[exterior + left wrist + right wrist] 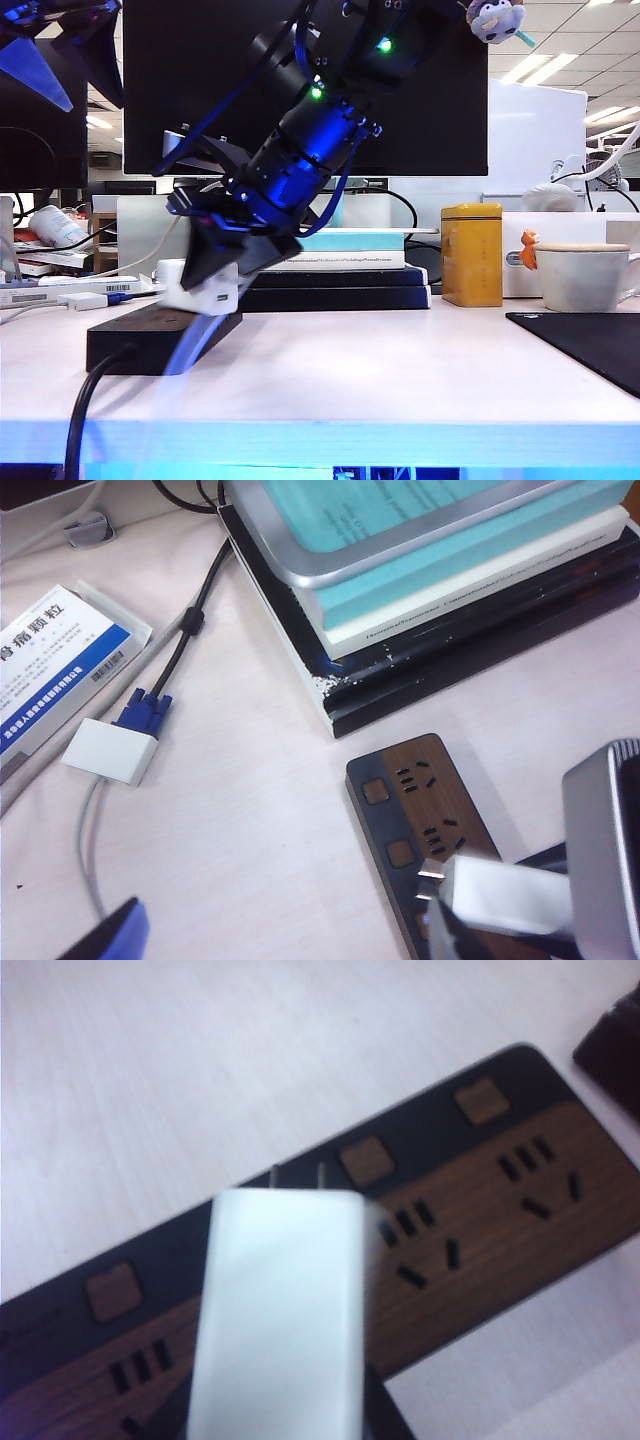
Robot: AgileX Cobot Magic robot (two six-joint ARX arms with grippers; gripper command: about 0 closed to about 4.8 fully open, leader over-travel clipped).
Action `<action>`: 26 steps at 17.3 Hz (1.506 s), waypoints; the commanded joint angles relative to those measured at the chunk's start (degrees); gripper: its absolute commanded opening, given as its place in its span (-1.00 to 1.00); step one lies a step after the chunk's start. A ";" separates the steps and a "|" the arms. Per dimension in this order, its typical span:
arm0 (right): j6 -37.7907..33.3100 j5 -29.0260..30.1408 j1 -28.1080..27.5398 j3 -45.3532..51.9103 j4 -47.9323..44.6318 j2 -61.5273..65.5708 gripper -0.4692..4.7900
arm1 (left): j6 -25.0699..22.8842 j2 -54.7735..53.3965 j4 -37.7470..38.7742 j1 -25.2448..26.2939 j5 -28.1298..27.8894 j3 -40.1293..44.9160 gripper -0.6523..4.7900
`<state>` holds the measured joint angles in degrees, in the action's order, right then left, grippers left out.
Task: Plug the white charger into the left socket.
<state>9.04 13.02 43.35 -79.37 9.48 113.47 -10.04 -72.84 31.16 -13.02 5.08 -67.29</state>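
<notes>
Right end effector (215, 275) around white charger (280, 1310) over power strip (500, 1190) — left end effector (60, 55) aloft, wide.

White table (400, 370). Directly on it: black power strip (150, 338), stack of books (340, 280), yellow tin (471, 255), white cup (583, 275), dark mat (590, 345), white adapter with blue plug (115, 745), medicine box (50, 675).

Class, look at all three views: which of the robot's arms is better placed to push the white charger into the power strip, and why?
The right arm. Its tool has the white rectangular plastic charger over the long black power strip, prongs showing. The left tool hangs high at the exterior view's upper left, holding nothing.
</notes>
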 commanded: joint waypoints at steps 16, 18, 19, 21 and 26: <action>-2.16 22.88 -5.60 -0.20 -7.23 -11.50 -0.23 | -2.27 0.24 -1.97 0.02 18.01 -0.22 0.61; -2.16 27.41 -5.68 -0.20 -8.44 -12.26 -0.23 | -3.63 0.24 -2.12 0.02 21.40 -0.22 0.61; -2.19 29.42 -5.68 -0.20 -8.46 -12.50 -0.23 | -3.54 0.22 -2.08 0.02 21.77 -0.22 0.61; -2.21 29.64 -5.68 -0.20 -8.28 -12.61 -0.23 | -3.48 0.22 -2.01 0.02 21.73 -0.22 0.61; -5.20 32.22 -5.90 -0.26 -8.66 -12.72 -0.23 | -3.61 0.22 -1.66 0.02 19.34 -0.22 0.61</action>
<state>5.76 44.42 37.60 -79.15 2.48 101.45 -13.30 -72.69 29.47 -13.04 26.28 -67.29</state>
